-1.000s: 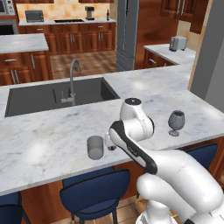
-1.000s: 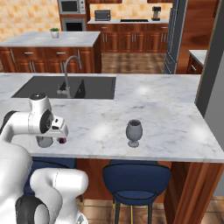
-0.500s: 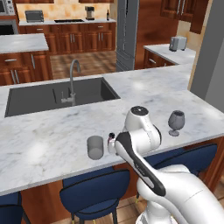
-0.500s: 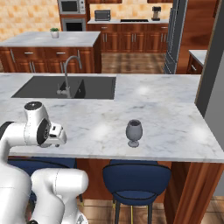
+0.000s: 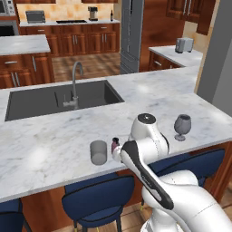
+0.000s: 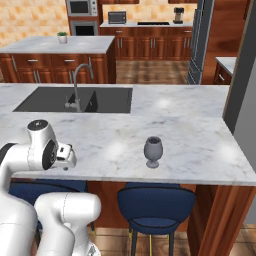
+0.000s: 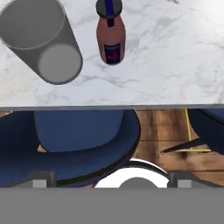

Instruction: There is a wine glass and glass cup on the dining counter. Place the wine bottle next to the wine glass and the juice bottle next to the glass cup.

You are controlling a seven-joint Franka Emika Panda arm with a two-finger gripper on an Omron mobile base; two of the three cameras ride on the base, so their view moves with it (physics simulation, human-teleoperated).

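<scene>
My fingers are standing spread wide and are holding nothing, touching nothing; my gripper [image 7: 109,181] is hanging past the counter's edge, looking down over a blue stool [image 7: 78,140] and a strip of wood floor.

The juice bottle [image 7: 111,37] is standing upright on the dining counter [image 7: 175,57], just beside the glass cup [image 7: 41,41] and apart from it. It is wearing a dark blue label with a small red mark; I cannot read any writing on it.

From the left base view, the cup [image 5: 98,152] and the bottle [image 5: 115,146] are sitting near the counter's front edge, close by my arm, while the wine glass [image 5: 182,127] is standing well apart to the right, alone. The right base view is showing the same goblet [image 6: 153,151] near the front edge.

The marble top [image 5: 50,136] is running long over reddish wood, with a dark sink [image 5: 59,99] and a tap [image 5: 75,84] set into it. Wood cabinets and a steel fridge [image 5: 131,34] are lining the room behind.
</scene>
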